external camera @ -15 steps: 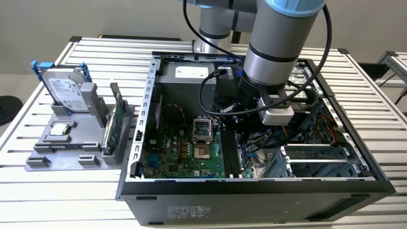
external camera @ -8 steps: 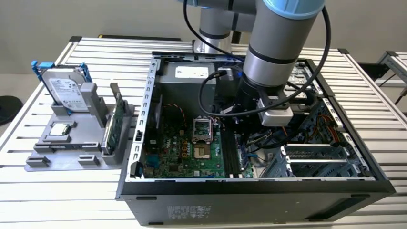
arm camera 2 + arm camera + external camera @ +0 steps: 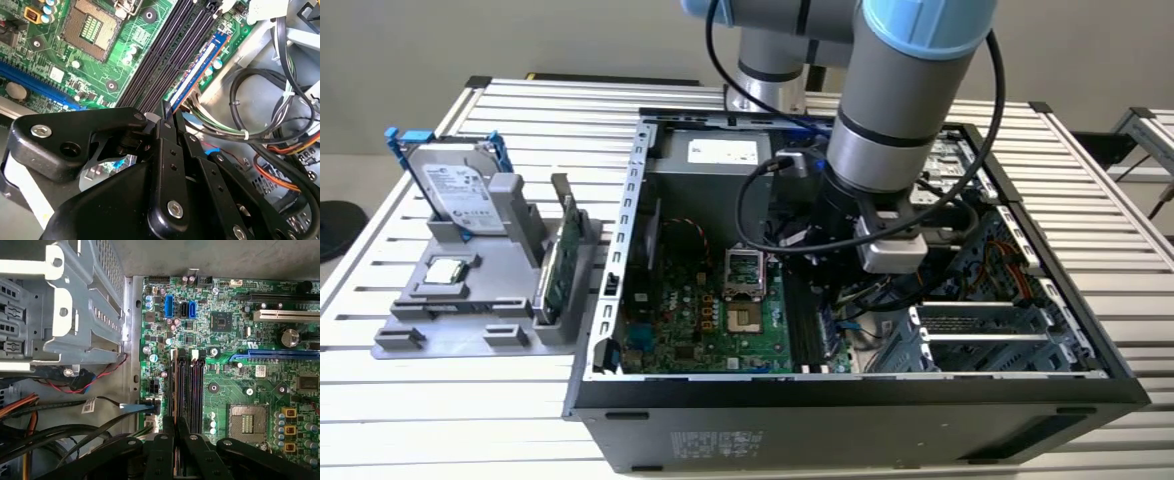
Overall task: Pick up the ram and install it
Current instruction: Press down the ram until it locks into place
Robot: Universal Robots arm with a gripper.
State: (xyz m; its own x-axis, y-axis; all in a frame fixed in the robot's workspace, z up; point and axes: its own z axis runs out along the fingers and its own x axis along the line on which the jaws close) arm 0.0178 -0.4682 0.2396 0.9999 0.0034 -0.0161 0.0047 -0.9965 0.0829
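The ram (image 3: 200,67) is a long, thin, dark blue stick. It stands on edge along the outermost black slot of the green motherboard (image 3: 45,65), next to the board's edge. My gripper (image 3: 169,114) is shut on the stick's near end, with the black fingers (image 3: 167,145) pressed together over its top edge. In the first wrist view the ram (image 3: 173,387) appears edge-on beside the other black slots (image 3: 190,385), running out from under the gripper (image 3: 176,424). In the exterior view the arm's wrist (image 3: 887,245) hangs low inside the open computer case (image 3: 854,420).
Bundled cables (image 3: 260,125) lie just beside the ram's slot. A metal drive cage (image 3: 65,305) stands past the board's edge, and the CPU socket (image 3: 245,420) sits beyond the slots. Outside the case, a grey holder (image 3: 400,340) carries a green card (image 3: 558,265) and a hard drive (image 3: 454,190).
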